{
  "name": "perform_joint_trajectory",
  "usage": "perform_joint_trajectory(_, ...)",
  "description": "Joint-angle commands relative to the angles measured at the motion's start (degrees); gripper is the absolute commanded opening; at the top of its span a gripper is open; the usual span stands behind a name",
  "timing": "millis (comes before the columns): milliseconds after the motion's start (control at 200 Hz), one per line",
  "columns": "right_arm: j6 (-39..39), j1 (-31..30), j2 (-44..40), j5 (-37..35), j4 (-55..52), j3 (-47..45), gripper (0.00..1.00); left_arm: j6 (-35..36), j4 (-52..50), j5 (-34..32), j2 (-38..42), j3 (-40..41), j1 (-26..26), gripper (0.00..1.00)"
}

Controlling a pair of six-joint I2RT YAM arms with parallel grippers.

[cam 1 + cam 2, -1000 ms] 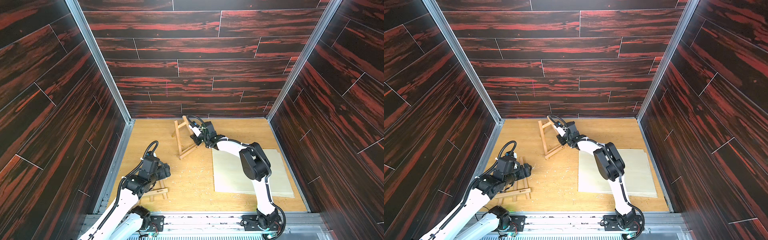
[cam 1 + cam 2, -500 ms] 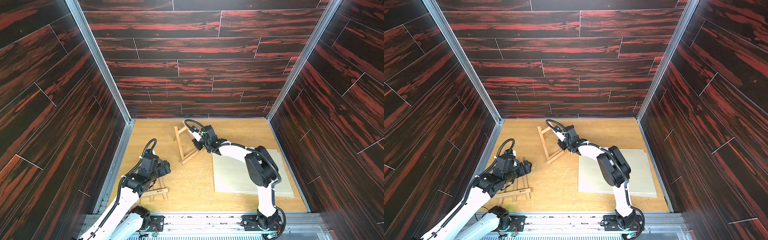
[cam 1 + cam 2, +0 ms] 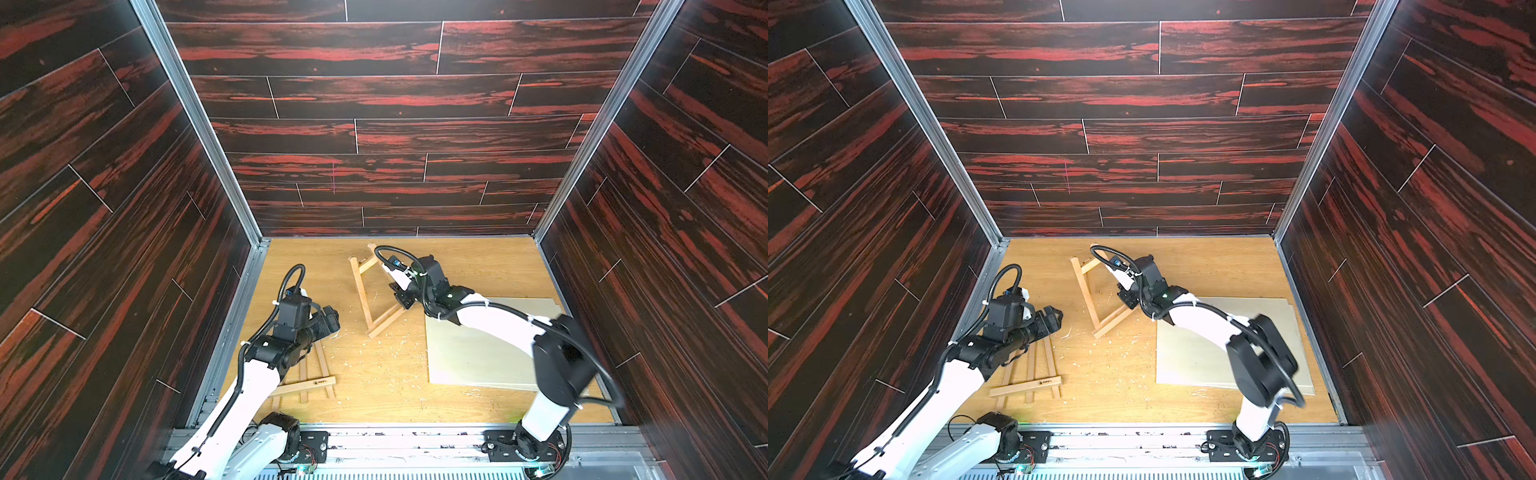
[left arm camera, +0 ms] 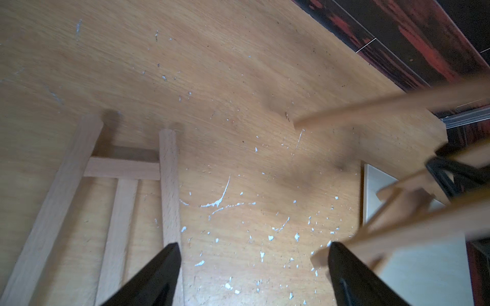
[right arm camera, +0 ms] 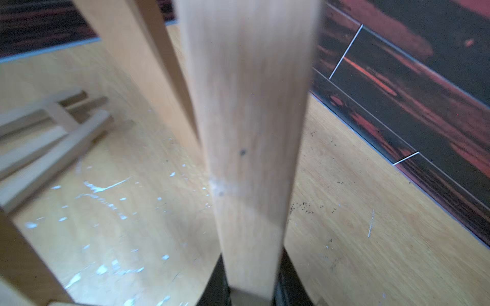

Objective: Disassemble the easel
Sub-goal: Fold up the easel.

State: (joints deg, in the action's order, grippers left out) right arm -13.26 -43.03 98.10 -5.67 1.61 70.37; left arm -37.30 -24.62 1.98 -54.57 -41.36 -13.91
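Over the table (image 3: 478,266), your right gripper (image 3: 402,300) clamps the frame (image 3: 360,293); left gripper (image 3: 332,321) gapes empty (it should probably grab that frame next).

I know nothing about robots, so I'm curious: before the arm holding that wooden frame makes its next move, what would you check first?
1. Right gripper gripping the wooden frame: ok, shut on one slat.
2. Left gripper free to help: ok, open and empty.
3. Frame lifted off the table: cannot tell; its low corner sits close to the surface.
4. Flat easel part out of the way: ok, lying flat, apart from the frame.
5. Pale board untouched by the frame: ok.
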Motion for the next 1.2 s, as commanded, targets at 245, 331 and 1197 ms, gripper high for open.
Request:
perform_joint_trajectory(245,4.2,-2.7,-12.3,1.2,-4.7,-3.8,0.22,-2.3,11.0,12.4,-10.5,-5.8,2.8,0.87)
perform_joint_trajectory(331,4.5,-3.3,-13.8,1.2,-5.3,-4.3,0.22,-3.2,14.2,16.8,-14.0,-6.0,2.8,0.83)
perform_joint_trajectory(1197,17.1,-5.1,-15.3,-2.6,1.9,-9.2,0.23,-14.2,35.8,32.4,-21.2,1.4,-5.8,0.47)
